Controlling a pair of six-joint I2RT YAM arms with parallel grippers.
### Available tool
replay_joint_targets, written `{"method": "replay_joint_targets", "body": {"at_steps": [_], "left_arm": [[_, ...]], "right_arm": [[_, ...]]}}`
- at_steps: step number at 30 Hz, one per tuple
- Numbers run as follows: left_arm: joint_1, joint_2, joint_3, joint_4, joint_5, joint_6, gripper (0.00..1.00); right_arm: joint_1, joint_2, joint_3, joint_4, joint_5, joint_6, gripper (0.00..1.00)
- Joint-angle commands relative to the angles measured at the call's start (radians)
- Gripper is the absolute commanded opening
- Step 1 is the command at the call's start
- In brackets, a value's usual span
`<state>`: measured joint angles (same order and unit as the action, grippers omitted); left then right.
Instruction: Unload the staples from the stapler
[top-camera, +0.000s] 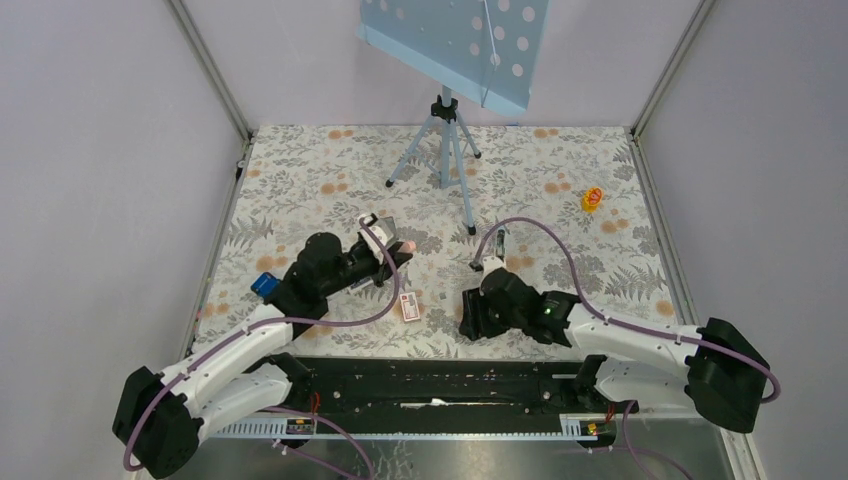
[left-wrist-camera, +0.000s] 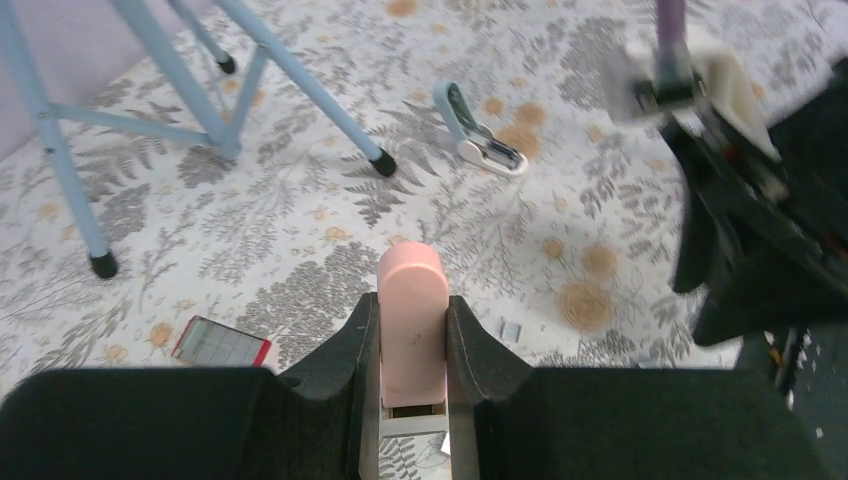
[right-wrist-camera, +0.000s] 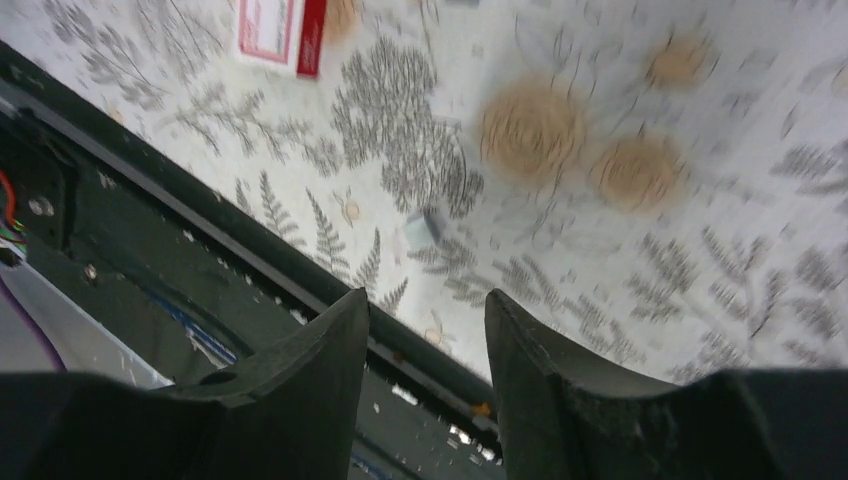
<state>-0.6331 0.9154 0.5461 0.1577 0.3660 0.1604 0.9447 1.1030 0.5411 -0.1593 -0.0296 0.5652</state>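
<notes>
My left gripper (left-wrist-camera: 411, 300) is shut on the pale-pink stapler (left-wrist-camera: 411, 335), which sticks out forward between the fingers, closed side up; a dark slot shows at its near end. In the top view the left gripper (top-camera: 393, 256) holds the stapler (top-camera: 405, 245) above the table's middle. A tiny silvery strip, likely the staples (left-wrist-camera: 511, 331), lies on the cloth just right of the stapler. My right gripper (right-wrist-camera: 425, 300) is open and empty, hanging over the table's near edge; in the top view it (top-camera: 468, 322) is right of the left gripper.
A red-and-white box (top-camera: 408, 307) lies between the grippers and also shows in the right wrist view (right-wrist-camera: 280, 30). A blue box (top-camera: 264, 285) sits left. A tripod (top-camera: 445, 150) with a blue board stands at the back. A teal-and-white tool (left-wrist-camera: 480, 135) lies ahead; a yellow object (top-camera: 592, 199) is far right.
</notes>
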Motion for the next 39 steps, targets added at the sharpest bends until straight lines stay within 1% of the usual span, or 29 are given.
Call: {"method": "replay_joint_targets", "body": {"at_steps": [1,3,8,14,20,24,32,34,39], "left_arm": [[0.002,-0.079,-0.021,0.132,-0.139,-0.095,0.00],[0.001,-0.099,-0.038,0.156,-0.172,-0.102,0.00],[0.002,-0.120,-0.043,0.125,-0.228,-0.090,0.00],[0.001,-0.120,-0.031,0.113,-0.248,-0.106,0.00],[0.002,-0.120,-0.017,0.105,-0.259,-0.106,0.00],[0.001,-0.125,-0.020,0.099,-0.262,-0.103,0.00],[0.001,-0.124,-0.020,0.095,-0.264,-0.095,0.00],[0.001,-0.127,-0.020,0.094,-0.269,-0.093,0.00],[0.001,-0.132,-0.021,0.094,-0.271,-0.094,0.00]], "right_arm": [[0.112,0.036,0.055,-0.153,0.107,0.198,0.53],[0.156,0.075,0.079,-0.171,0.126,0.231,0.52],[0.236,0.190,0.147,-0.202,0.156,0.243,0.52],[0.241,0.292,0.228,-0.274,0.256,0.252,0.43],[0.240,0.381,0.249,-0.228,0.191,0.255,0.42],[0.241,0.400,0.249,-0.217,0.179,0.260,0.41],[0.241,0.484,0.299,-0.211,0.177,0.229,0.32],[0.241,0.505,0.319,-0.228,0.190,0.235,0.30],[0.241,0.546,0.367,-0.318,0.278,0.273,0.27]]}}
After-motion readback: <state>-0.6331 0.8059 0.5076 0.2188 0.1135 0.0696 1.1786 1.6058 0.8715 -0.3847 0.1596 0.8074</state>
